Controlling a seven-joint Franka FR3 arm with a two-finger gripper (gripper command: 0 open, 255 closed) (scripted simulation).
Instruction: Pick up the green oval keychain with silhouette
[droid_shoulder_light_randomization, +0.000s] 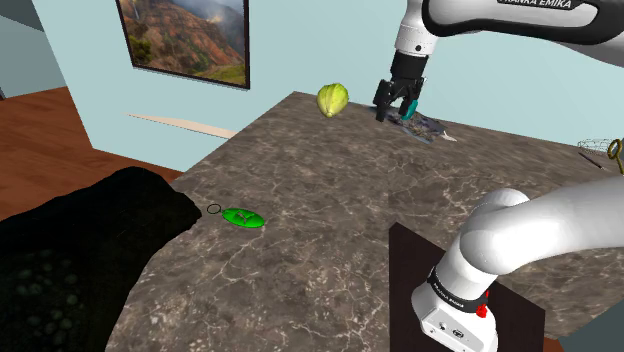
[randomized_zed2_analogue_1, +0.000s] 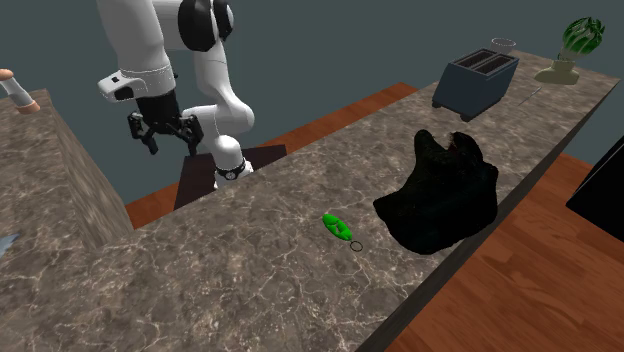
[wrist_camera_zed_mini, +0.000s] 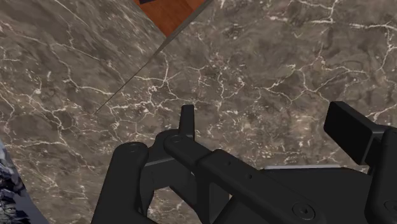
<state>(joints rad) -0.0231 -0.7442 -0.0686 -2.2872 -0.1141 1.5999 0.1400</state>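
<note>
On the dark marbled surface (droid_shoulder_light_randomization: 330, 190), the green oval keychain (droid_shoulder_light_randomization: 243, 217) lies well apart from the pincer (droid_shoulder_light_randomization: 395, 114), which hangs wide and empty. The approach looks barely begun; next it must cross over and descend.

White arm (droid_shoulder_light_randomization: 500, 25) stretched far out, black jaws downward, spread apart, empty.

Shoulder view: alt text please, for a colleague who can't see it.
The green oval keychain lies on the dark marbled counter, beside a black shape. The open black gripper hangs far from it, near a yellow-green object.
</note>
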